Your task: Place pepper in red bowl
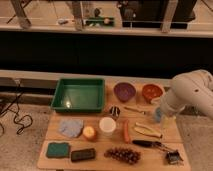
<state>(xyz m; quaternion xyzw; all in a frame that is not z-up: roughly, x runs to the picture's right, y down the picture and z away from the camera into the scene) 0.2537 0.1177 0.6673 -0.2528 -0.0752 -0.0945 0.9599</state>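
My gripper (161,116) hangs over the tabletop's (52,134) right side, jaws spread wide — holding nothing. The pepper (126,131) lies just beside the white cup (107,125), well apart from the red bowl (152,92).

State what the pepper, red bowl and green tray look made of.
The pepper: probably plastic, smooth orange-red toy look. The red bowl: likely plastic, even matte colour. The green tray: likely plastic, a light glint on its floor. The pincer hangs over the table, right side.
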